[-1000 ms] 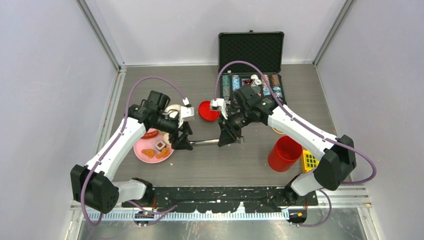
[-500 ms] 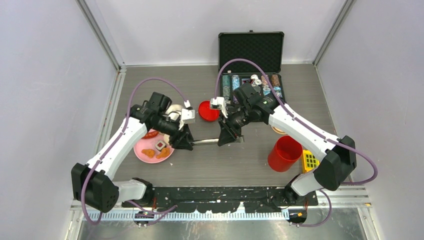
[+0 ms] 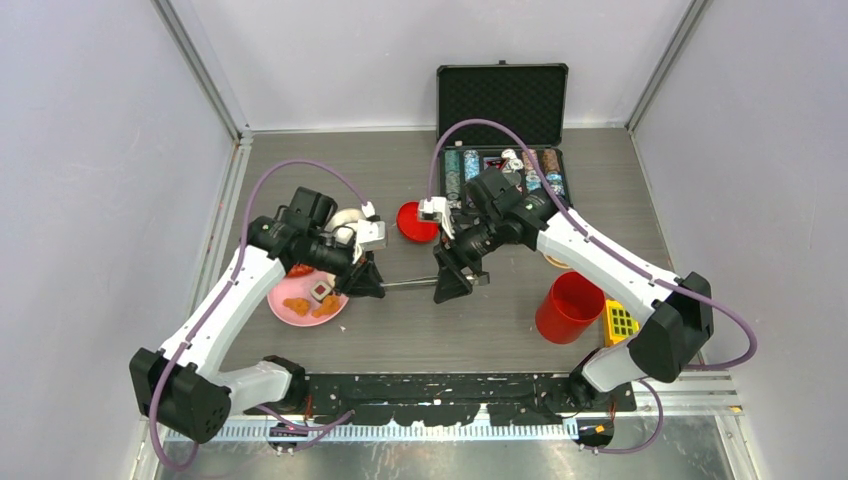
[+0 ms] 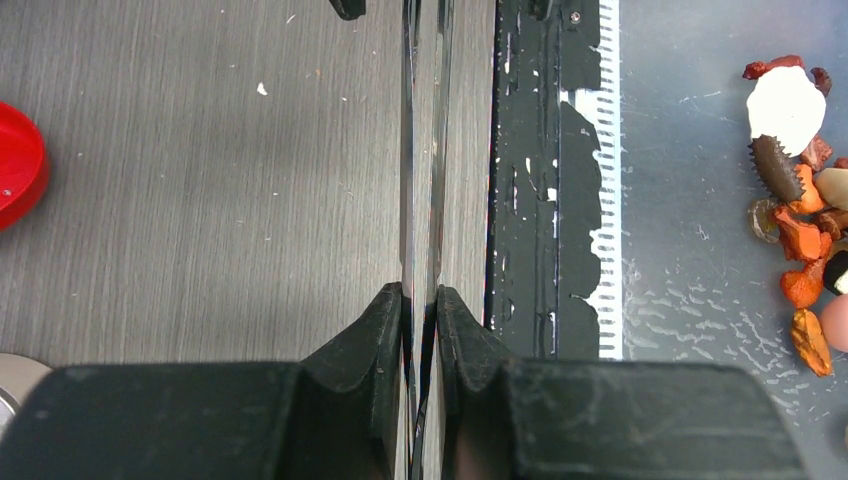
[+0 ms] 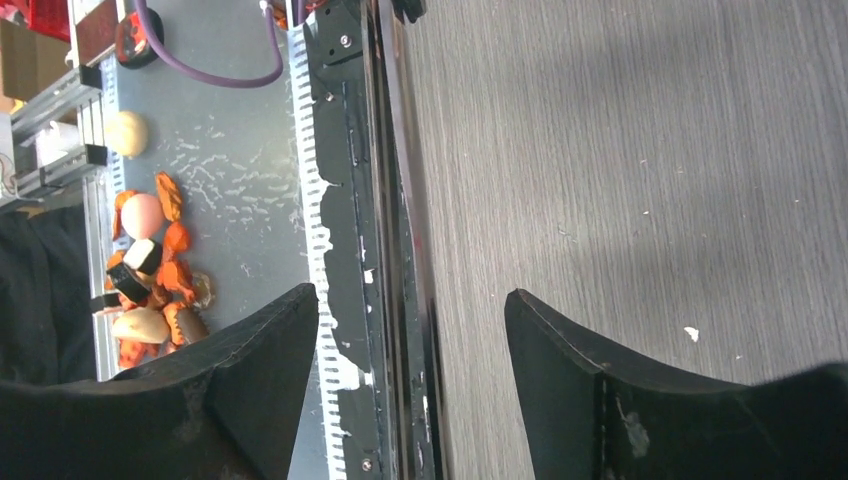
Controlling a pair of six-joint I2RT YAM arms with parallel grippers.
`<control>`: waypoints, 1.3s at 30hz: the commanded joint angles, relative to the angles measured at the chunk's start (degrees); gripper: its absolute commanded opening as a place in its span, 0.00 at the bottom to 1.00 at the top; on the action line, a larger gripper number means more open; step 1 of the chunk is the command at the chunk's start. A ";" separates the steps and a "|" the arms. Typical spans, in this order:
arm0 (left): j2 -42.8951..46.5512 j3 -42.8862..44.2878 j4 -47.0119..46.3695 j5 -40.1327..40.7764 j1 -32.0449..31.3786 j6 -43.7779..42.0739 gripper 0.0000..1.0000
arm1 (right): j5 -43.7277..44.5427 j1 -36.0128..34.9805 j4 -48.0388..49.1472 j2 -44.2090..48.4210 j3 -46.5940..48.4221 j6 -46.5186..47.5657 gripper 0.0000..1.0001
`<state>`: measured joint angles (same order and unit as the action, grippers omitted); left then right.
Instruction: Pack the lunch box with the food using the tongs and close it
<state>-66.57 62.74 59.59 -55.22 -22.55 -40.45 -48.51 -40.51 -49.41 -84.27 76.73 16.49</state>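
Observation:
The tongs [image 3: 405, 284] hang level above the table between my two grippers. My left gripper [image 3: 368, 282] is shut on one end; in the left wrist view the two slim arms of the tongs [image 4: 423, 150] are pinched together between its fingers [image 4: 385, 320]. My right gripper [image 5: 410, 295] is open, its jaws wide on either side of the tongs [image 5: 395, 200] without touching them. The food [image 3: 305, 300] lies on the pink plate [image 3: 278, 300] under my left arm. The red canister [image 3: 568, 307] stands open at the right, and its red lid [image 3: 415, 222] lies behind the grippers.
An open black case of poker chips [image 3: 505, 130] sits at the back. A yellow block toy [image 3: 620, 322] lies right of the canister. A pale round piece [image 3: 347, 215] shows behind my left wrist. Loose toy food [image 4: 800, 200] lies on the grey ledge past the black strip [image 4: 540, 200].
My left gripper has closed on the tongs. My right gripper, which was holding the other end, has opened and let go. The tongs stay level.

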 commanded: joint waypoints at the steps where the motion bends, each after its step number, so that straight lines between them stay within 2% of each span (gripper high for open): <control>1: 1.17 2.54 0.53 -0.54 -0.32 0.20 0.10 | 0.66 -1.81 -2.35 -0.93 3.14 2.39 0.73; 3: 1.08 3.17 0.97 -0.02 -0.40 -0.38 0.10 | 0.37 -2.61 -4.52 -2.27 4.36 3.73 0.73; 8: 0.82 4.12 1.21 2.78 -1.09 -1.10 0.09 | -0.59 -3.58 -7.93 -5.60 7.35 4.41 0.62; 18: 1.59 3.43 -0.16 2.52 -1.27 0.92 0.08 | 0.56 -3.57 -5.07 -6.33 7.73 1.79 0.48; 26: 1.92 3.21 0.04 2.51 -1.32 1.32 0.09 | 1.16 -3.60 -4.87 -6.04 7.56 1.82 0.30; 28: 1.96 3.83 0.44 3.31 -1.27 1.56 0.17 | 1.58 -3.63 -4.91 -5.56 7.71 1.83 0.26; 31: 2.03 6.73 1.68 7.66 -1.09 3.81 0.39 | 2.45 -3.58 -4.91 -4.86 7.89 1.97 0.25; 33: 2.66 8.75 2.03 9.59 0.34 6.20 0.58 | 3.55 -3.54 -4.83 -4.13 7.83 2.21 0.25; 36: 5.56 9.74 -0.80 5.48 7.35 11.88 0.77 | 7.09 -3.59 -4.27 -3.26 7.82 2.09 0.25; 39: 7.38 10.64 -6.68 2.07 15.92 20.50 0.88 | 11.78 -3.62 -2.50 -2.75 7.82 1.16 0.25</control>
<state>-62.83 70.30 59.77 -48.66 -15.33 -31.44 -42.48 -43.92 -55.22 -90.54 82.19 18.33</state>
